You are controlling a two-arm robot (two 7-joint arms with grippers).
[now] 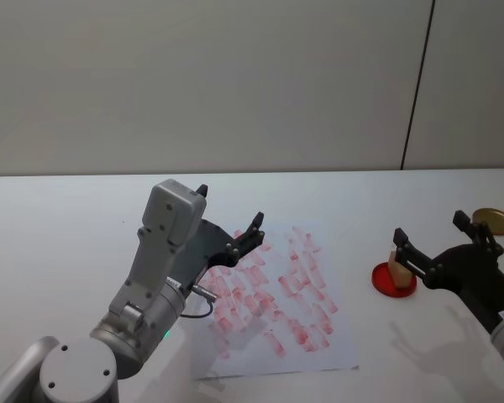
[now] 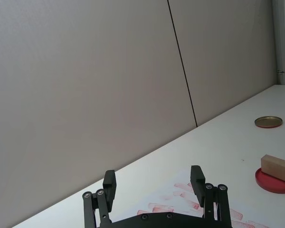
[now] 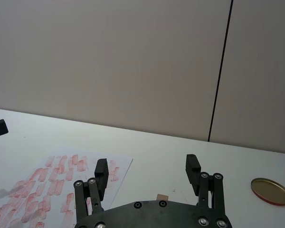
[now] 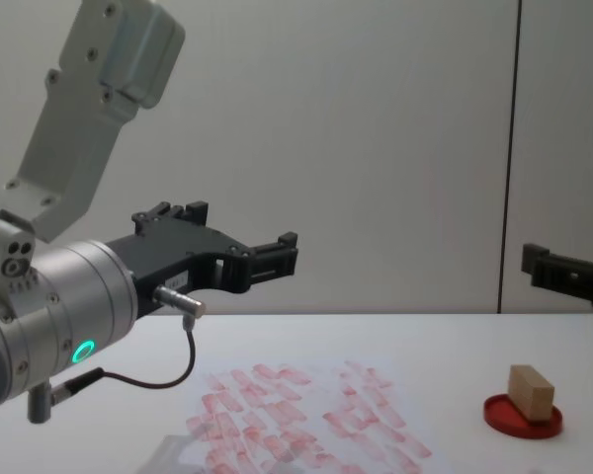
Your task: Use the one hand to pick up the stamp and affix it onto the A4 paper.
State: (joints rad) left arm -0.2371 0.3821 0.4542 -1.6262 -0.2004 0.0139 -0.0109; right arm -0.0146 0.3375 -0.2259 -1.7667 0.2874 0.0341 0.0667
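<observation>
White counter (image 1: 59, 227), plain grey wall (image 1: 193, 84) behind with one dark vertical seam (image 1: 418, 84). A round gold lid (image 1: 493, 221) lies far out on the right. The A4 paper (image 1: 336, 336) lies flat mid-counter, crowded with pinkish-red marks. Right of it, well off the sheet, the stamp (image 4: 531, 391) sits on the red ink pad (image 4: 522, 417): a small tan wooden block with plain sides. The right tool (image 1: 429, 227) hangs high above it, fingers spread wide, gripping nothing. The left tool (image 1: 230, 206) is raised over the paper's left part, also spread and empty.
</observation>
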